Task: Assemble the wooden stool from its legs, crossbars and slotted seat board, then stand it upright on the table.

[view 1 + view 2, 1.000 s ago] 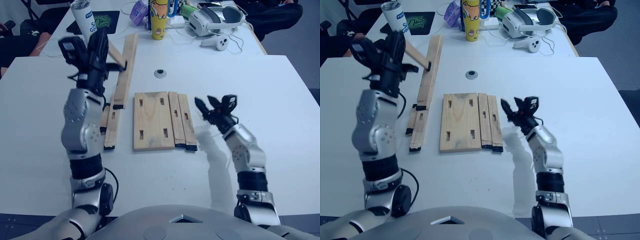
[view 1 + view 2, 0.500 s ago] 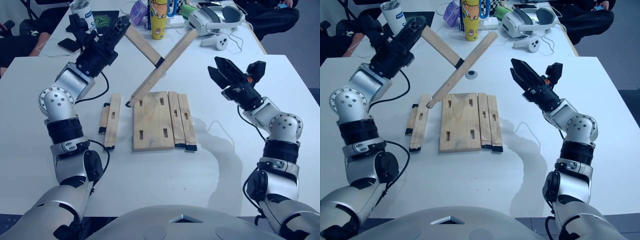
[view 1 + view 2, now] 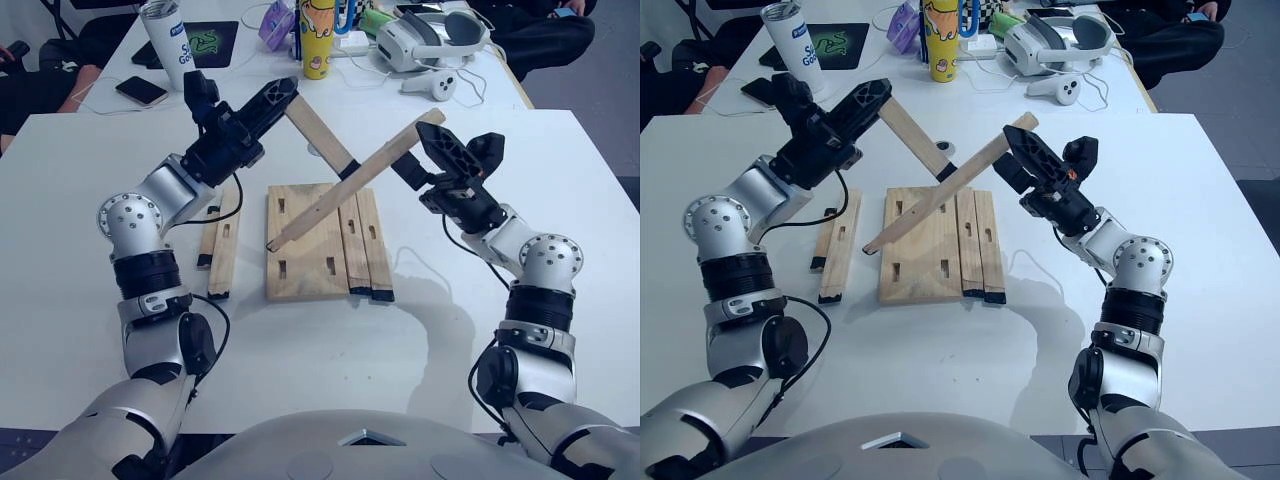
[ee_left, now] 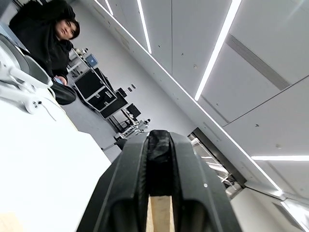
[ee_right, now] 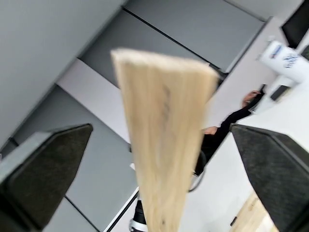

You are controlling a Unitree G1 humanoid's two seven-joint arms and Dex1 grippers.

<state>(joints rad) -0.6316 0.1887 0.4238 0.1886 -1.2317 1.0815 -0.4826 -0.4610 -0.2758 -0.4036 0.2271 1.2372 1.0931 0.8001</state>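
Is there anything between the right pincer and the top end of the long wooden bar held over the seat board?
Nothing visible does. The right pincer is open, and the top end of the long bar lies between its fingers. The left pincer grips the shorter piece crossed with it, away from that end.

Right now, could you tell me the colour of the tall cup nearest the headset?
The cup is yellow, clearest in the left eye view.

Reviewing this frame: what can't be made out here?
1. Head views: how the crossbar joins the leg; joint too small.
2. Left wrist view: the left tool hides most of the crossbar.
3. Right wrist view: the leg end inside the right tool is blurred.
4. Head views: loose pieces' far ends, behind the left arm.
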